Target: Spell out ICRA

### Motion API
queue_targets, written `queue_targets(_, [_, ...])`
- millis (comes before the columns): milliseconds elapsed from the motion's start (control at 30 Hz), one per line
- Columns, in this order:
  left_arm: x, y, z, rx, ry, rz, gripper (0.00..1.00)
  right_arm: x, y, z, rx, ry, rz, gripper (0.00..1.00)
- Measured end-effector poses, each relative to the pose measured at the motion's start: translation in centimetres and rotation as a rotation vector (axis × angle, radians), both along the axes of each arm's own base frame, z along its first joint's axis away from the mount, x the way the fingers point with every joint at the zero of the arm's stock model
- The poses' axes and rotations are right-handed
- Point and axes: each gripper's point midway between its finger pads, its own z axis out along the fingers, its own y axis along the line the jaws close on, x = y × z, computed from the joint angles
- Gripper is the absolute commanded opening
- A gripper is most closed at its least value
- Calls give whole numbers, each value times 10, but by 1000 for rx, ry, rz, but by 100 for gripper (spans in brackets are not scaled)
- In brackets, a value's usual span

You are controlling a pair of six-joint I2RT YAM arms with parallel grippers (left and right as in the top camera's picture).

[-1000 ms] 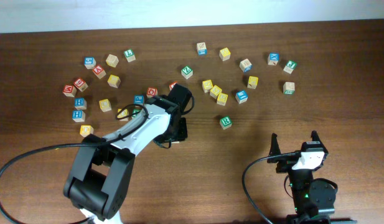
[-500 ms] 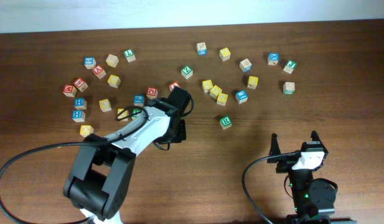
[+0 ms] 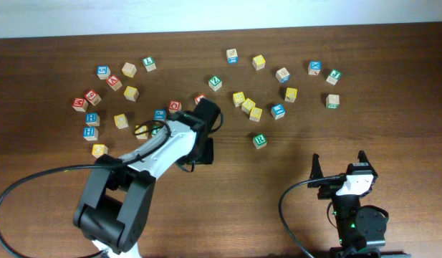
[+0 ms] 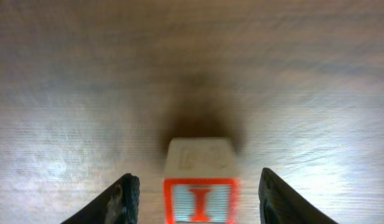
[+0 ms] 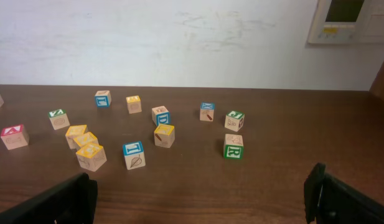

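Note:
In the left wrist view a wooden cube with a red I (image 4: 200, 201) stands on the table between the jaws of my left gripper (image 4: 196, 186). The jaws are open, with a gap on each side of the cube. From overhead the left gripper (image 3: 205, 149) covers this cube. A green R cube (image 3: 259, 141) lies alone to its right, and is not the R cube (image 5: 233, 150) from the right wrist. A red A cube (image 5: 13, 134) sits far left in that view. Several yellow cubes (image 3: 248, 105) are too small to read for a C. My right gripper (image 3: 339, 165) stands open and holds nothing.
Many other lettered cubes are scattered across the far half of the table, a cluster at the left (image 3: 92, 118) and another at the right (image 3: 315, 68). A pale wall (image 5: 179, 37) rises behind the table's far edge.
From overhead the left wrist has edged very slightly toward the table's front. The cubes and the right arm are where they were.

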Motion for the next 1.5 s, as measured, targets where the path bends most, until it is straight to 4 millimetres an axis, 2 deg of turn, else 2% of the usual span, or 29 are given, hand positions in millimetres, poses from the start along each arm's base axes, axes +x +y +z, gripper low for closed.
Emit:
queue_targets(33, [5,-3,9,-4,-5,0,57,0,0,0,0,0,0,98])
queue_targets(100, [24,-13,43,-22,-39,1,59,0,0,0,-1,0,0,98])
queue_targets(167, [60,-20,97,-76,-141,29,60,0,0,0,0,0,0,98])
queue_targets(200, [71,-17,114,-91,-171,46,63,0,0,0,-1,-1,0,98])
queue_targets(233, [96,-7,144,-126,-252,92,68,0,0,0,0,0,0,99])
queue_targets(267, [116,5,163,-148,-318,130,68,0,0,0,0,0,0,98])
queue_targets(300, [129,23,171,-135,-361,172,71,0,0,0,0,0,0,98])
queue_targets(400, [136,63,170,-52,-374,249,74,0,0,0,0,0,0,98])
queue_targets(467, [136,78,162,-6,-358,276,77,0,0,0,0,0,0,98])
queue_targets(533, [135,86,140,35,-299,284,82,0,0,0,0,0,0,98])
queue_targets(600, [136,86,122,56,-260,279,99,0,0,0,0,0,0,98])
queue_targets(633, [136,86,116,61,-246,277,99,0,0,0,0,0,0,98])
queue_targets(700, [139,84,116,50,-254,273,99,0,0,0,0,0,0,98])
queue_targets(800, [143,72,116,-20,-258,264,99,0,0,0,-1,0,0,98])
queue_targets(933, [155,42,121,-132,-294,174,100,0,0,0,0,0,0,98])
queue_targets(967, [163,27,126,-175,-334,106,100,0,0,0,0,0,0,98])
queue_targets(1067, [164,-28,135,-255,-388,-78,100,0,0,0,0,0,0,98])
queue_targets(1133, [163,-53,138,-274,-414,-144,99,0,0,0,0,0,0,98])
queue_targets(1167, [162,-56,137,-267,-418,-155,99,0,0,0,0,0,0,98])
queue_targets(1200, [161,-53,136,-240,-419,-151,99,0,0,0,0,0,0,98])
queue_targets(1300, [153,-18,124,-82,-368,-101,99,0,0,0,0,0,0,98])
queue_targets(1433, [139,78,110,54,-229,110,99,0,0,0,0,0,0,98])
queue_targets(1467, [131,110,107,76,-178,178,99,0,0,0,0,0,0,98])
queue_targets(1500, [125,132,106,91,-144,227,99,0,0,0,0,0,0,98])
